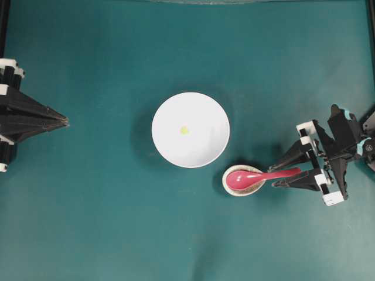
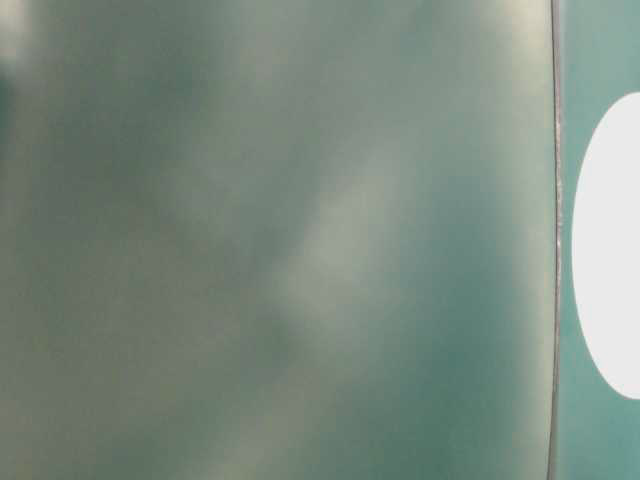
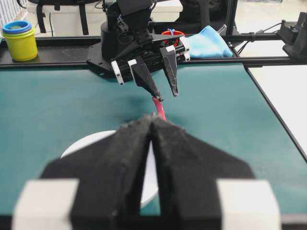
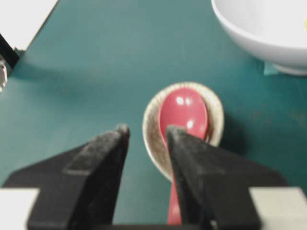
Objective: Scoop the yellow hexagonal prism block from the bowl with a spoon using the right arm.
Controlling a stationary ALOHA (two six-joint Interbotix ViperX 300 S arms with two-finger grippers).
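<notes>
On rest (image 1: 233, 185) | spoon (image 1: 258, 176) handle points right | right end effector (image 1: 286, 172) wide, unclamped

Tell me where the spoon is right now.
In the overhead view the spoon lies right of centre, its scoop in the small speckled rest just below-right of the bowl, its handle pointing toward the right gripper.

Lab bench: teal mat (image 1: 117, 234) (black rail (image 3: 48, 52)).
</notes>
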